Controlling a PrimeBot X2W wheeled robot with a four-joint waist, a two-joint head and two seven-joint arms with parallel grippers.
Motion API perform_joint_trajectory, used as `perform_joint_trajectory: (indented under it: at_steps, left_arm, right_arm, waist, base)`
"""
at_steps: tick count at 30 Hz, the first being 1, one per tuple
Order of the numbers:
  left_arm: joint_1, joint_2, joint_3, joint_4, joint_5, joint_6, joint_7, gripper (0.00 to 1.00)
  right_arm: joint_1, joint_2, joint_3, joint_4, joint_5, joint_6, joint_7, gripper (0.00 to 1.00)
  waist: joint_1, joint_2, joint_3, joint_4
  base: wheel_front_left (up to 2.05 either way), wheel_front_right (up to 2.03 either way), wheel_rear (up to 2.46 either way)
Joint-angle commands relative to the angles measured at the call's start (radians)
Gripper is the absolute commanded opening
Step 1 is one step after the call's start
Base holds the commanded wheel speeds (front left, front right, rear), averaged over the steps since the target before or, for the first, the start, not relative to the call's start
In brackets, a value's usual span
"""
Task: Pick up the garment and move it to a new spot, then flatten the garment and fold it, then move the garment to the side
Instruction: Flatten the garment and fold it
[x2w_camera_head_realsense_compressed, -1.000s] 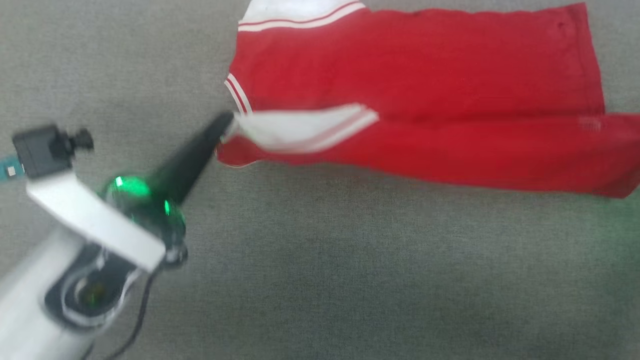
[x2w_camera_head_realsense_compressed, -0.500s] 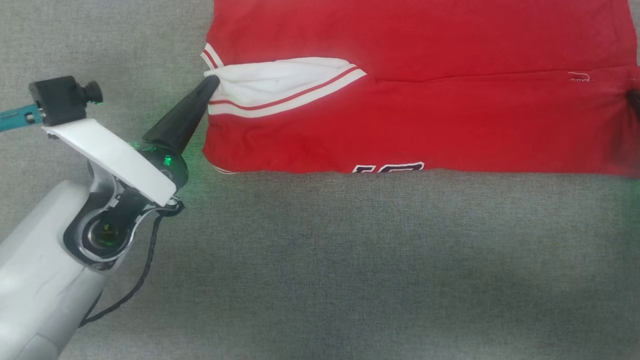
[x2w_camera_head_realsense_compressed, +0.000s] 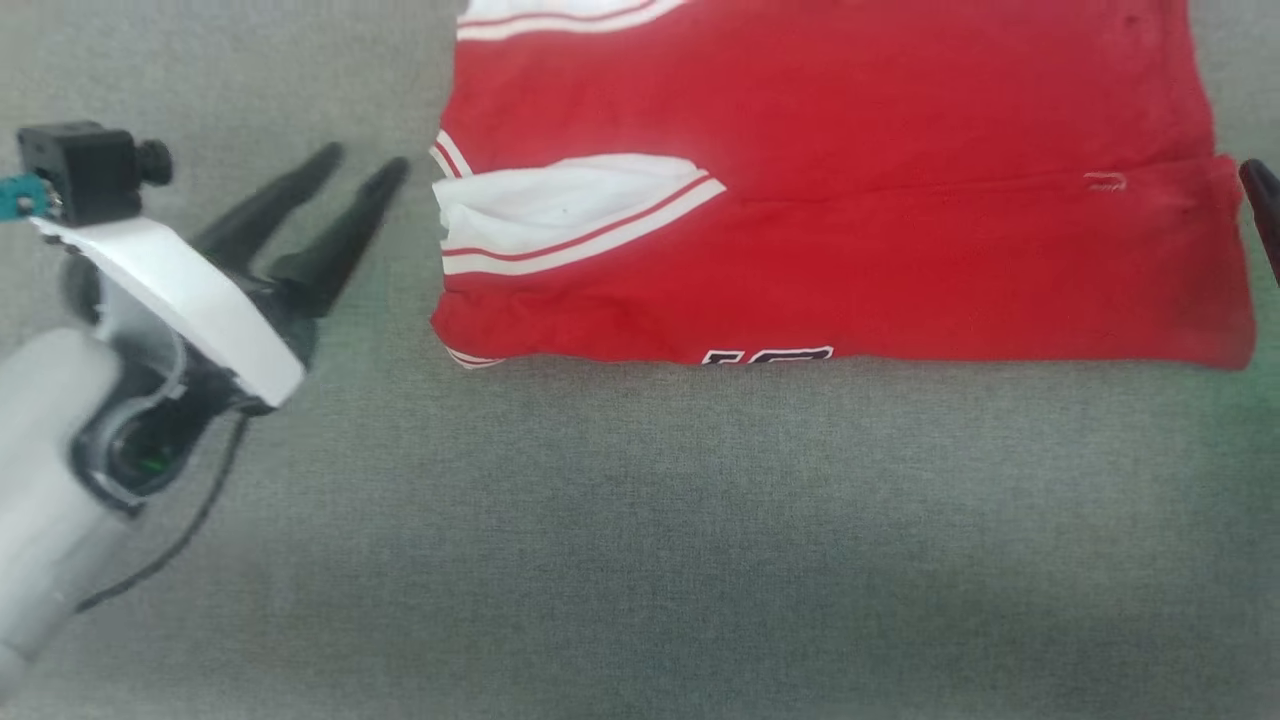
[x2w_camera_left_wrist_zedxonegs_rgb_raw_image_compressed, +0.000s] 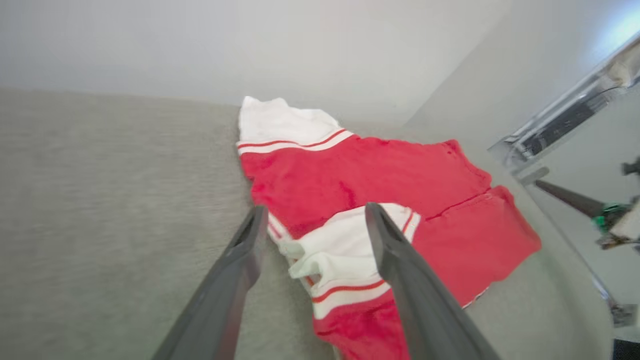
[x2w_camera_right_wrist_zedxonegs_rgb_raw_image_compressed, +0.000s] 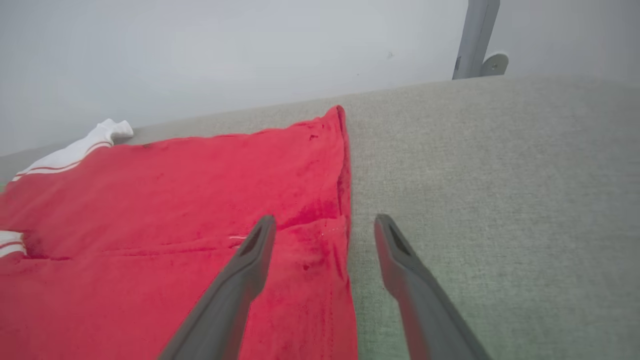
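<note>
The garment (x2w_camera_head_realsense_compressed: 850, 250), a red jersey with white striped sleeves and a dark print at its near edge, lies folded lengthwise on the grey cloth surface. My left gripper (x2w_camera_head_realsense_compressed: 367, 160) stands open just left of the white sleeve (x2w_camera_head_realsense_compressed: 560, 215), apart from it. In the left wrist view the left gripper (x2w_camera_left_wrist_zedxonegs_rgb_raw_image_compressed: 316, 210) frames that sleeve (x2w_camera_left_wrist_zedxonegs_rgb_raw_image_compressed: 340, 250) with nothing between its fingers. My right gripper (x2w_camera_right_wrist_zedxonegs_rgb_raw_image_compressed: 324, 222) is open over the garment's (x2w_camera_right_wrist_zedxonegs_rgb_raw_image_compressed: 175, 200) right edge, holding nothing. One right finger (x2w_camera_head_realsense_compressed: 1262, 195) shows at the frame's right edge.
Grey fabric surface (x2w_camera_head_realsense_compressed: 640, 540) stretches wide on the near side of the garment. A pale wall rises behind it. A grey metal post (x2w_camera_right_wrist_zedxonegs_rgb_raw_image_compressed: 472, 40) stands at the far right, and a metal frame (x2w_camera_left_wrist_zedxonegs_rgb_raw_image_compressed: 565, 120) runs along the right side.
My left gripper let go of the white sleeve, opened and drew back to the left. The sleeve has dropped flat onto the garment. The head camera has shifted a little.
</note>
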Motion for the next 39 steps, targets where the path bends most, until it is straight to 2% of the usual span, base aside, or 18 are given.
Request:
perform_joint_trajectory:
  at_steps: [1, 4, 9, 10, 11, 15, 23, 24, 25, 26, 32, 39]
  left_arm:
    - [-0.012, 0.002, -0.026, -0.001, -0.001, 0.001, 0.038, 1.0]
    - [-0.045, 0.035, -0.078, 0.01, -0.015, 0.001, 0.17, 1.0]
    - [-0.07, 0.024, -0.141, 0.031, -0.101, 0.039, 0.411, 1.0]
    - [-0.07, 0.024, -0.141, 0.031, -0.101, 0.039, 0.411, 1.0]
    - [-0.078, 0.022, -0.154, 0.044, -0.12, 0.056, 0.469, 1.0]
    - [-0.076, -0.002, -0.166, 0.067, -0.167, 0.069, 0.539, 1.0]
    - [-0.061, -0.04, -0.22, 0.166, -0.21, 0.057, 0.674, 1.0]
    - [-0.06, -0.047, -0.224, 0.178, -0.214, 0.055, 0.686, 0.64]
    - [-0.059, -0.053, -0.227, 0.184, -0.219, 0.051, 0.694, 0.15]
    - [-0.057, -0.06, -0.225, 0.191, -0.23, 0.047, 0.697, 0.0]
    - [-0.066, -0.074, -0.217, 0.201, -0.225, 0.025, 0.692, 0.0]
    - [-0.088, -0.099, -0.209, 0.185, -0.208, 0.01, 0.663, 0.0]
  right_arm:
    - [0.014, -0.001, 0.002, -0.01, 0.009, 0.0, -0.015, 1.0]
    - [0.031, -0.001, 0.005, -0.027, 0.011, 0.0, -0.022, 1.0]
    - [0.04, 0.006, 0.014, -0.052, 0.018, 0.0, -0.021, 1.0]
    - [0.04, 0.006, 0.014, -0.052, 0.018, 0.0, -0.021, 1.0]
    - [0.04, 0.011, 0.019, -0.058, 0.019, 0.0, -0.022, 1.0]
    - [0.043, 0.016, 0.023, -0.063, 0.021, 0.0, -0.023, 1.0]
    - [0.041, 0.013, 0.029, -0.071, 0.02, 0.0, -0.026, 1.0]
    - [0.041, 0.008, 0.032, -0.073, 0.013, 0.0, -0.022, 1.0]
    - [0.041, 0.002, 0.039, -0.077, 0.004, 0.0, -0.015, 1.0]
    - [0.041, -0.007, 0.047, -0.081, -0.006, 0.0, -0.008, 1.0]
    - [0.03, -0.084, 0.135, -0.105, -0.035, 0.0, 0.122, 1.0]
    - [-0.021, -0.159, 0.239, -0.077, 0.021, 0.0, 0.346, 1.0]
  waist:
    - [0.0, 0.0, -0.033, -0.002]
    - [0.0, 0.0, -0.055, -0.009]
    - [0.0, 0.0, -0.06, -0.031]
    - [0.0, 0.0, -0.06, -0.031]
    - [0.0, 0.0, -0.053, -0.044]
    - [0.0, 0.0, -0.038, -0.061]
    - [0.0, 0.0, -0.007, -0.098]
    - [0.0, 0.0, -0.005, -0.101]
    - [0.0, 0.0, -0.004, -0.103]
    - [0.0, 0.0, -0.002, -0.104]
    - [0.0, 0.0, 0.004, -0.103]
    - [0.0, 0.0, 0.027, -0.078]
  base:
    - [0.0, 0.0, 0.0]
    - [0.0, 0.0, 0.0]
    - [0.0, 0.0, 0.0]
    - [0.0, 0.0, 0.0]
    - [0.0, 0.0, 0.0]
    - [0.0, 0.0, 0.0]
    - [0.0, 0.0, 0.0]
    - [0.0, 0.0, 0.0]
    - [0.0, 0.0, 0.0]
    - [0.0, 0.0, 0.0]
    - [0.0, 0.0, 0.0]
    - [0.0, 0.0, 0.0]
